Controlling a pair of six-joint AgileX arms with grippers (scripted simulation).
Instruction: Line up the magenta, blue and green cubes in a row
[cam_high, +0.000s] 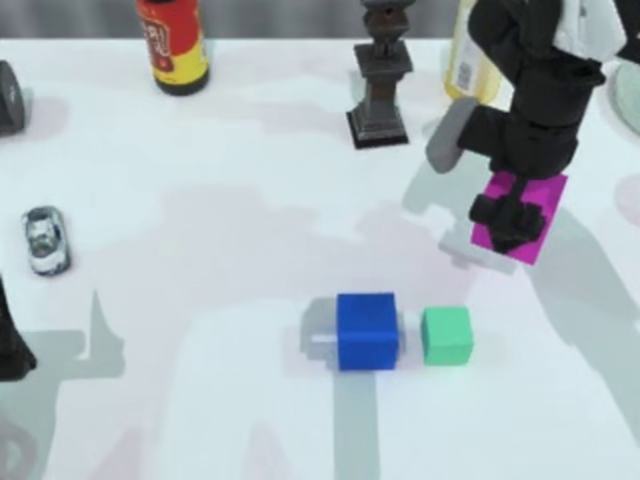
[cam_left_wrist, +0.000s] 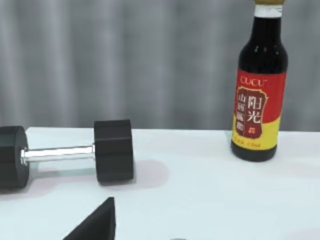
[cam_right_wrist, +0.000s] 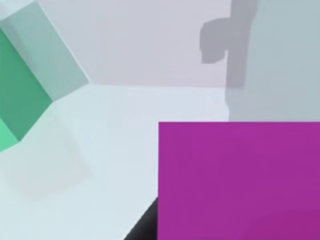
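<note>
Three cubes, one of each colour: nearest the table's front edge, blue cube (cam_high: 367, 330) and green cube (cam_high: 447, 335) sit just apart, square to it. Farther, toward the right edge, my right gripper (cam_high: 510, 222) pinches the magenta cube (cam_high: 545, 195), turned slightly askew. My left gripper (cam_high: 10, 355) is parked at the left edge; I cannot tell its finger state.

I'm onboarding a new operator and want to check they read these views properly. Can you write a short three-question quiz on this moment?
1. True or false: the blue cube and green cube lie side by side near the table's front edge.
2. Which arm is over the magenta cube? A) left B) right C) neither
3. Fill in: in the left wrist view, a sauce bottle stands on the table and a ______ lies there too.

Key:
1. True; the blue one is left of the green, with a small gap.
2. B; the right gripper is on top of it, and the left arm is parked at the left edge.
3. dumbbell.
</note>
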